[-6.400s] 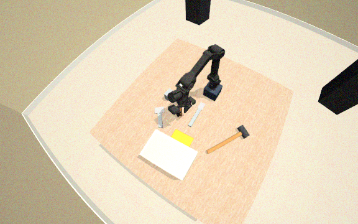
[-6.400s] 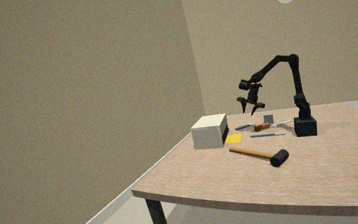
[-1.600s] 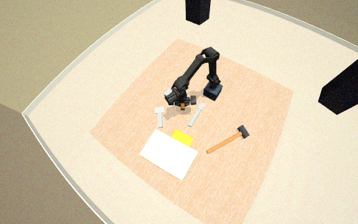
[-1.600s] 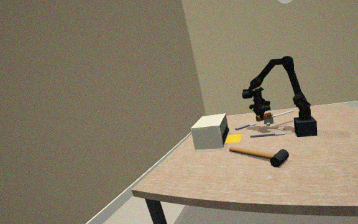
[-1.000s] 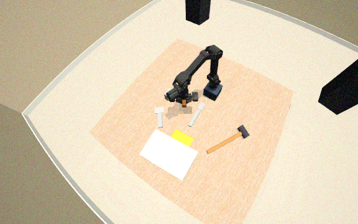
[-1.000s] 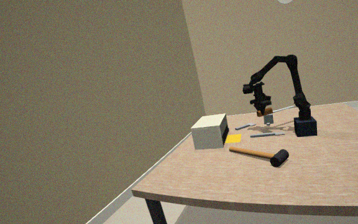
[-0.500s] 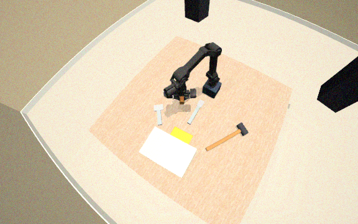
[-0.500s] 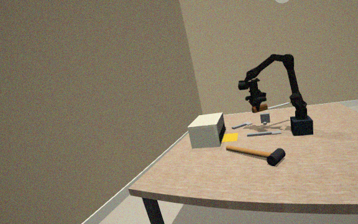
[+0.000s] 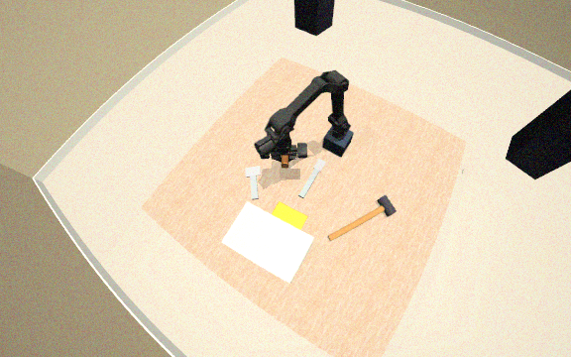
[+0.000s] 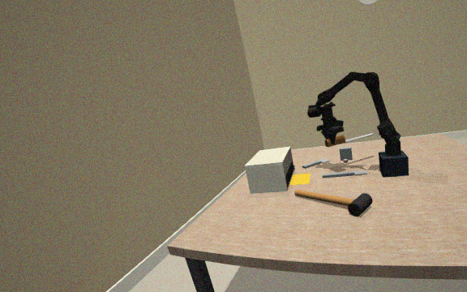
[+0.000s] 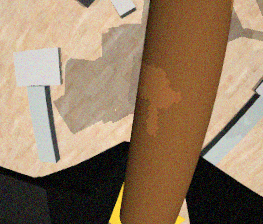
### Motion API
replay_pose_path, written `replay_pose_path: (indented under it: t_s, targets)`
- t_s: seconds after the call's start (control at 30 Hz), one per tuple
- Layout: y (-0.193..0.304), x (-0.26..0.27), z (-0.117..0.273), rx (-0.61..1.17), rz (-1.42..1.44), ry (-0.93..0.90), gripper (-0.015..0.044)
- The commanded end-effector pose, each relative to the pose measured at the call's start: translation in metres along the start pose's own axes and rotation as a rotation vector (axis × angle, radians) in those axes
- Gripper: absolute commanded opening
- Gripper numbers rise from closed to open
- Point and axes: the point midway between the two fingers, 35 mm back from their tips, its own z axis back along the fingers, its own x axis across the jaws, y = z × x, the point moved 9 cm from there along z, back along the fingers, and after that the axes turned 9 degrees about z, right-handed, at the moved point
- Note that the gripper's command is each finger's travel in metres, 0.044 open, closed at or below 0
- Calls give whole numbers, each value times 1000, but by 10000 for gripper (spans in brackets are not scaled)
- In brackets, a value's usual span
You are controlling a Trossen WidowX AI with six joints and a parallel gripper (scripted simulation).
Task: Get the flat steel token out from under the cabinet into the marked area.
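My gripper [image 9: 285, 158] [image 10: 335, 141] [image 11: 158, 153] is shut on the brown handle [image 9: 285, 162] [image 10: 340, 139] [image 11: 182, 75] of a tool, held above the table. A thin pale rod [image 10: 361, 137] extends from the handle toward the arm's base. The cabinet [image 9: 268, 243] [image 10: 267, 178] is a white box. The yellow marked area [image 9: 290, 214] [image 10: 301, 179] [image 11: 116, 216] lies in front of it and shows no token. The token is not visible; the cabinet's underside is hidden. A grey square plate [image 10: 345, 153] shows below the handle; whether it belongs to the tool is unclear.
A T-shaped metal tool [image 9: 254, 185] [image 10: 314, 164] [image 11: 43, 120] and a flat metal tool [image 9: 309, 181] [image 10: 340, 174] [image 11: 239, 127] lie between the arm and cabinet. A black-headed mallet [image 9: 360, 222] [image 10: 327, 198] lies to the cabinet's side. A pale piece [image 11: 124, 7] shows at the wrist view's top.
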Motion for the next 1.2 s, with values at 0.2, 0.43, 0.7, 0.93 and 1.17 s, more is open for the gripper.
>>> replay_pose_path:
  t_s: [0.2,0.43,0.7,0.93,1.17]
  targets:
    - [0,0,2,-5,75,-6,0]
    - [0,0,2,-5,130,-6,0]
    - [0,0,2,-5,193,-6,0]
    - [1,0,2,-5,248,-6,0]
    - [1,0,2,-5,304,-6,0]
